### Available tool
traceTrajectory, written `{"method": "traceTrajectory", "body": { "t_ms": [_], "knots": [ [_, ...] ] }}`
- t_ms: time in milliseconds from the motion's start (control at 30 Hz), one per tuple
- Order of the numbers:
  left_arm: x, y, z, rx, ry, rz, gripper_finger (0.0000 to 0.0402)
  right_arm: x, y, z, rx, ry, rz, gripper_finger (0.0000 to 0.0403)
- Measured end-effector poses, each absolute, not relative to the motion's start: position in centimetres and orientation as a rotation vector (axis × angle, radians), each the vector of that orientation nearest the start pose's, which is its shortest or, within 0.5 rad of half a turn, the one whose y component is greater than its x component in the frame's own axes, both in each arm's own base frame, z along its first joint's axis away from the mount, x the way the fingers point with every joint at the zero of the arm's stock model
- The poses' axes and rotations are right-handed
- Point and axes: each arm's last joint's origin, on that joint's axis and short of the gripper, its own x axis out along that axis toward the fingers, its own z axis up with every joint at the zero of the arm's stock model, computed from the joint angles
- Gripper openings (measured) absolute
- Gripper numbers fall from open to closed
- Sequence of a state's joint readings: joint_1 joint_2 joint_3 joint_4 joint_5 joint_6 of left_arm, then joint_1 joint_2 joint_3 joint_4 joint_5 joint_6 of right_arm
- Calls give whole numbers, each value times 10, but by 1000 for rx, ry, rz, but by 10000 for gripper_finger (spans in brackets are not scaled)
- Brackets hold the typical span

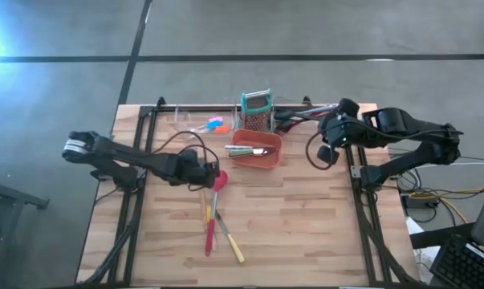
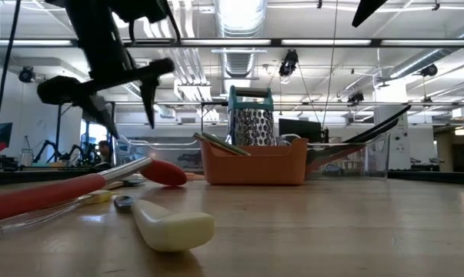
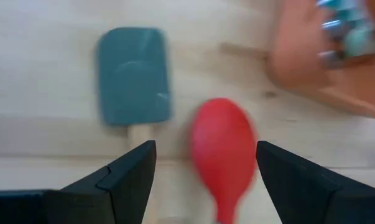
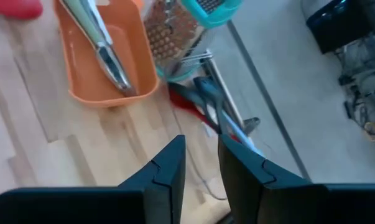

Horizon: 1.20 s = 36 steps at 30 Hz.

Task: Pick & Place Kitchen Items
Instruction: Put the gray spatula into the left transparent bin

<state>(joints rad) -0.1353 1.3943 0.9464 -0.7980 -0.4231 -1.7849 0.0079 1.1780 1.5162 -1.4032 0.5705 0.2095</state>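
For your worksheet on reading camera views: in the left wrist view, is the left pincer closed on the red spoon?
No. The left pincer stands open above the table, and the red spoon lies untouched between its fingers.

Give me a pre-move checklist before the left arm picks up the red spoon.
1. Left gripper open: ok.
2. Red spoon between its fingers: ok, bowl lies in the gap.
3. Grey spatula clear of the fingers: not ok, its handle end lies close by one finger.
4. Orange bin has room: ok, only a few utensils inside.
5. Right gripper out of the way: ok, right of the bin.
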Motion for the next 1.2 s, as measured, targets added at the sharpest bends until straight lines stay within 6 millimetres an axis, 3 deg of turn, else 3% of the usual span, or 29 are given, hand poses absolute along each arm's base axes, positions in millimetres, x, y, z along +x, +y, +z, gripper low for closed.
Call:
{"method": "traceTrajectory", "body": {
  "t_ms": [233,867,1200],
  "knots": [
    [253,-25,208,-1189,820,1304,282,159,-23,412,-110,947,-627,102],
    [272,1,173,-1186,1015,1313,282,147,-23,416,-120,917,-619,77],
    [278,8,155,-1212,1059,1359,282,147,-23,416,-120,917,-619,90]
  ]
}}
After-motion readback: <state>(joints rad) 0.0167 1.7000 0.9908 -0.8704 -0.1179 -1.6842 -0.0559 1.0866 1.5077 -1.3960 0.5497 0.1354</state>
